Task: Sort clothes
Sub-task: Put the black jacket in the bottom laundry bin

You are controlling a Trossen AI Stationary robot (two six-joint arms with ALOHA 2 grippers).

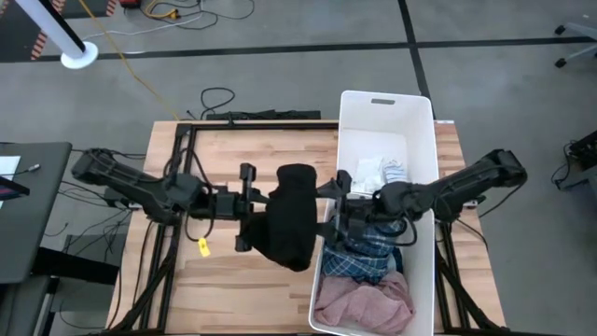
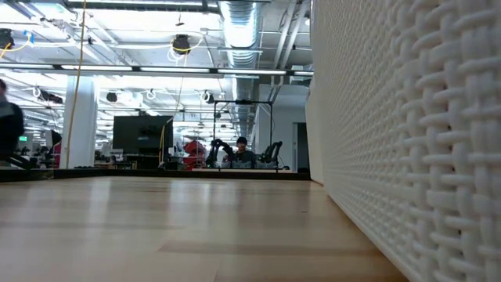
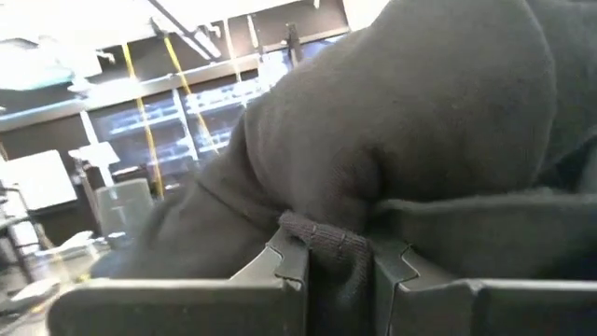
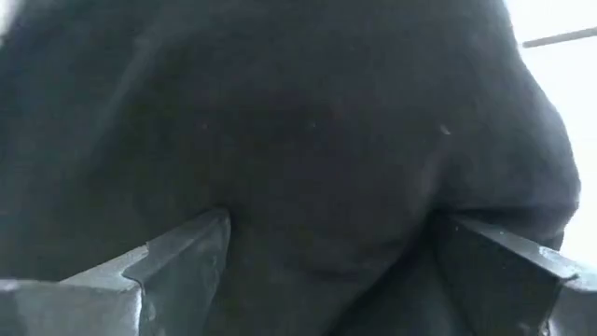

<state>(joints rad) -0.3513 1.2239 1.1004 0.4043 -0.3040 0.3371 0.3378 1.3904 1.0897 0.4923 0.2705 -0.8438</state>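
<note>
While the left claw (image 3: 340, 266) pinches the black garment (image 1: 294, 215), the right claw (image 4: 326, 252) stands spread against it.

We find no legible text, label, brand, number or sign in any view. The small yellow tag (image 1: 202, 246) near the table's (image 1: 233, 149) front left part is too small to read, and the distant screens (image 2: 142, 135) across the room show no characters that we can make out.

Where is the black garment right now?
In the high view, the black garment hangs mid-table between both arms, pinched by the left gripper, just left of the white bin.
</note>
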